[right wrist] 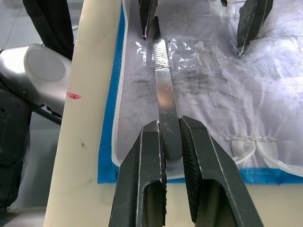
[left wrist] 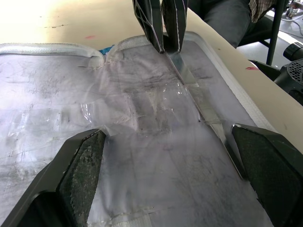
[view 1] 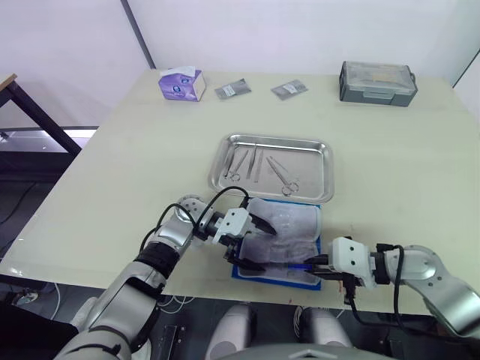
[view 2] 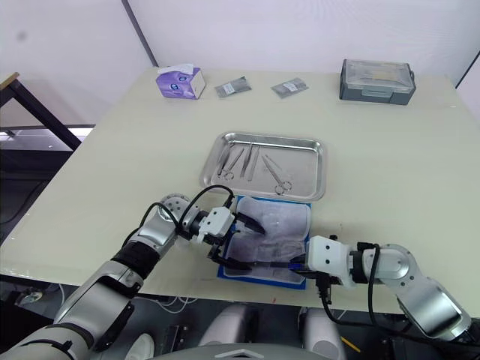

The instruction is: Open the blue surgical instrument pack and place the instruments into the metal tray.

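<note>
The blue surgical instrument pack (view 1: 289, 225) lies open near the table's front edge, with its pale lining facing up. My left gripper (view 1: 253, 244) rests open on the pack's left part, its fingers spread wide on the lining (left wrist: 142, 113). My right gripper (right wrist: 169, 127) is at the pack's right edge, shut on the end of a thin flat silver instrument (right wrist: 163, 90) that lies on the lining. Just behind the pack, the metal tray (view 1: 325, 166) holds several instruments (view 1: 283, 177), including ring-handled ones.
At the back of the table stand a purple tissue box (view 1: 182, 83), two grey foil packets (view 1: 232, 90) (view 1: 289, 89) and a grey lidded box (view 1: 376, 82). The pack's blue border (right wrist: 106, 142) almost reaches the table edge. A person's leg (left wrist: 222, 16) is beyond the table.
</note>
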